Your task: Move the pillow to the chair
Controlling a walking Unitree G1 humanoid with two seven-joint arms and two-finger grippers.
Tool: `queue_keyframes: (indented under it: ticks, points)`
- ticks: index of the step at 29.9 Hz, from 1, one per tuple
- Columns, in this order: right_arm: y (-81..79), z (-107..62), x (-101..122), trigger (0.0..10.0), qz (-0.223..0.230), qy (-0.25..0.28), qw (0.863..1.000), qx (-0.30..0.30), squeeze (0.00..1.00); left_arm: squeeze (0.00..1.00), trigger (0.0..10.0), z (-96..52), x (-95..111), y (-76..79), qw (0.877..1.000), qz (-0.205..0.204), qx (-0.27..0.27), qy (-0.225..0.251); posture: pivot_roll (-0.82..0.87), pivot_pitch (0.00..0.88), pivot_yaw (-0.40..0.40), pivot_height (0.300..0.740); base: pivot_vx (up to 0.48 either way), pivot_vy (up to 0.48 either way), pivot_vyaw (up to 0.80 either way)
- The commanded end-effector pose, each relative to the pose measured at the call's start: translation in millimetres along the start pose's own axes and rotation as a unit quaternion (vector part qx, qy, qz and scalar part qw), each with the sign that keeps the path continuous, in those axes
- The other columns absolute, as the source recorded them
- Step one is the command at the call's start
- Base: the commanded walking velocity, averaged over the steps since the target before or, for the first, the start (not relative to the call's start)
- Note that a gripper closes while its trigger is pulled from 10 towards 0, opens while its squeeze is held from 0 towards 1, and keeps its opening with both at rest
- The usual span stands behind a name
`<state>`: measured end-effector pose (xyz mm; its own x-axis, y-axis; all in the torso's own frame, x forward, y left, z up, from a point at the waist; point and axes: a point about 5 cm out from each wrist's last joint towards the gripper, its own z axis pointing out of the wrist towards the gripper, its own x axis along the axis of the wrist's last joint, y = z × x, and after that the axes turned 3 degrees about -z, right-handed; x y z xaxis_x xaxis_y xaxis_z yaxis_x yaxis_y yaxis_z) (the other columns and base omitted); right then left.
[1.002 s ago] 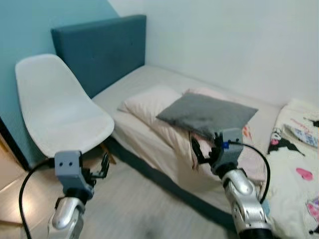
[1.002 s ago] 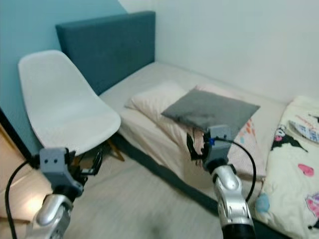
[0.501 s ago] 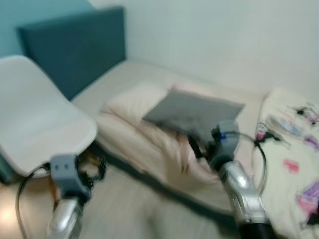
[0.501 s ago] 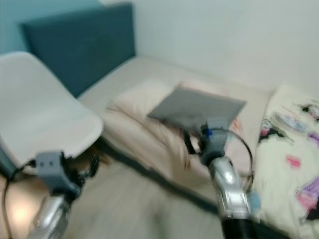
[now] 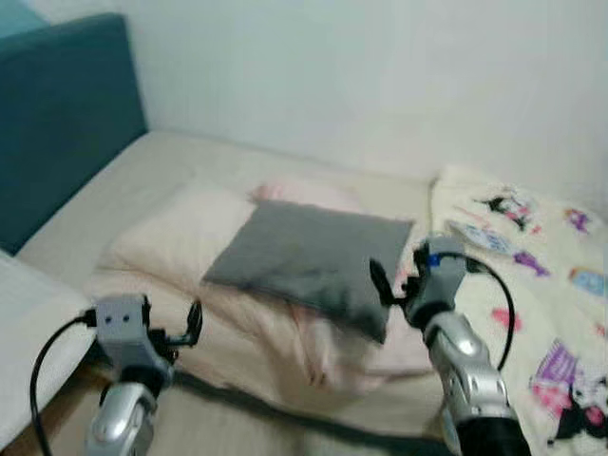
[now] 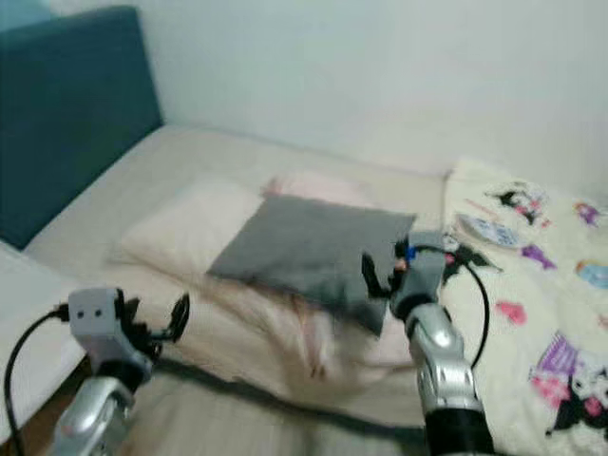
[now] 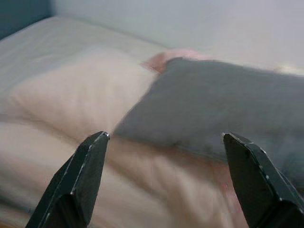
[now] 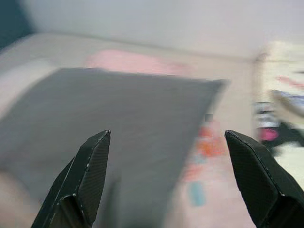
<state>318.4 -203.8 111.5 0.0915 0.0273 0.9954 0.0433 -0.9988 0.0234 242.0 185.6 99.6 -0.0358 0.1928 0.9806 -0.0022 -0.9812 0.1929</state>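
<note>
The grey pillow [image 5: 309, 258] is seen lying flat on the bed [image 5: 142, 171], long axis running across it, just ahead of both wide-spread grippers, left gripper [image 7: 166, 180] and right gripper [image 8: 166, 178], untouched.

a plain grey pillow [image 5: 309, 256], cream pillow [image 5: 176, 237], teal headboard [image 5: 57, 114] and cartoon-printed white blanket [image 5: 532, 275] are seen.

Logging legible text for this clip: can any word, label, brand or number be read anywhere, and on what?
No readable text in these pictures.
The blanket bears cartoon figures and small coloured marks; any lettering among them is too blurred to read.
The grey pillow, cream pillow, headboard and wall carry no writing.
</note>
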Motion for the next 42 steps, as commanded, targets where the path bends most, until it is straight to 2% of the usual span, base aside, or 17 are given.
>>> queue_keyframes:
  ticks: [1, 5, 6, 13, 16, 19, 21, 22, 23, 24, 27, 30, 32, 37, 41, 42]
  points:
    - [-0.4, 2.3, 2, 10.0, 0.003, 0.000, 1.000, -0.003, 0.00, 0.00, 10.0, -4.2, -4, -3.0, 1.000, -0.005, 0.004, -0.009, -0.03, 0.000, -0.093, 0.740, 0.349, 0.000, 0.00]
    - [11.3, 2.1, -1, 10.0, 0.003, -0.015, 0.999, -0.032, 0.00, 0.00, 10.0, -4.1, -7, -5.1, 1.000, -0.009, 0.012, -0.017, -0.03, 0.000, -0.095, 0.740, 0.085, 0.000, 0.00]
    - [19.8, 1.3, -8, 10.0, 0.012, -0.034, 0.998, -0.054, 0.00, 0.00, 10.0, -3.9, -8, -6.1, 1.000, -0.012, 0.014, -0.018, -0.04, 0.000, -0.095, 0.740, 0.000, 0.000, 0.00]
    - [27.5, -0.3, -21, 10.0, 0.046, -0.064, 0.995, -0.068, 0.00, 0.00, 10.0, -3.7, -8, -6.1, 1.000, -0.011, 0.012, -0.016, -0.04, 0.000, -0.095, 0.740, 0.000, 0.000, 0.00]
    - [36.3, -3.3, -38, 10.0, 0.076, -0.100, 0.988, -0.090, 0.00, 0.00, 10.0, -2.9, -8, -6.6, 1.000, -0.008, 0.012, -0.015, -0.04, 0.000, -0.095, 0.740, 0.000, 0.000, 0.00]
    - [39.2, -4.6, -42, 10.0, 0.084, -0.108, 0.986, -0.099, 0.00, 0.00, 10.0, -2.8, -8, -6.7, 1.000, -0.008, 0.012, -0.015, -0.04, 0.000, -0.095, 0.740, 0.000, 0.000, 0.00]
    - [49.7, -11.9, -57, 10.0, 0.145, -0.137, 0.971, -0.134, 0.00, 0.00, 10.0, -2.5, -7, -7.8, 1.000, -0.006, 0.012, -0.013, -0.04, 0.000, -0.094, 0.740, 0.000, 0.000, 0.00]
    - [49.7, -11.9, -57, 10.0, 0.145, -0.137, 0.971, -0.134, 0.00, 0.00, 10.0, -2.5, -7, -7.8, 1.000, -0.006, 0.012, -0.013, -0.04, 0.000, -0.094, 0.740, 0.000, 0.000, 0.00]
    - [51.2, -14.8, -65, 10.0, 0.177, -0.148, 0.963, -0.137, 0.00, 0.00, 10.0, -2.3, -7, -8.2, 1.000, -0.005, 0.012, -0.013, -0.04, 0.000, -0.094, 0.740, 0.000, 0.000, 0.00]
    - [51.2, -14.8, -65, 10.0, 0.177, -0.148, 0.963, -0.137, 0.00, 0.00, 10.0, -2.3, -7, -8.2, 1.000, -0.005, 0.012, -0.013, -0.04, 0.000, -0.094, 0.740, 0.000, 0.000, 0.00]
    - [46.7, -21.0, -85, 10.0, 0.261, -0.169, 0.942, -0.125, 0.00, 0.00, 10.0, -0.5, -8, -7.1, 1.000, -0.006, 0.007, -0.013, -0.04, 0.000, -0.091, 0.740, 0.000, 0.000, 0.00]
    - [44.1, -21.6, -89, 10.0, 0.282, -0.169, 0.937, -0.117, 0.00, 0.00, 10.0, -0.2, -7, -7.4, 1.000, -0.005, 0.007, -0.012, -0.04, 0.000, -0.089, 0.740, 0.000, 0.000, 0.00]
    - [38.6, -23.1, -97, 10.0, 0.324, -0.169, 0.925, -0.101, 0.00, 0.00, 10.0, -0.2, -7, -9.7, 1.000, -0.001, 0.009, -0.011, -0.04, 0.000, -0.086, 0.740, 0.000, 0.000, 0.00]
    - [29.6, -22.1, -105, 10.0, 0.326, -0.166, 0.929, -0.061, 0.00, 0.00, 10.0, 0.0, -5, -15.4, 1.000, 0.009, 0.019, -0.008, -0.03, 0.000, -0.083, 0.740, 0.000, 0.000, 0.00]
    - [23.7, -19.4, -103, 10.0, 0.339, -0.153, 0.928, -0.025, 0.00, 0.00, 10.0, -1.8, -4, -16.1, 1.000, 0.020, 0.017, -0.007, -0.02, 0.000, -0.076, 0.740, 0.000, 0.000, 0.00]
    - [21.0, -19.6, -104, 10.0, 0.350, -0.153, 0.924, -0.015, 0.00, 0.00, 10.0, -2.9, -3, -16.7, 1.000, 0.022, 0.017, -0.008, -0.01, 0.000, -0.075, 0.740, 0.000, 0.000, 0.00]
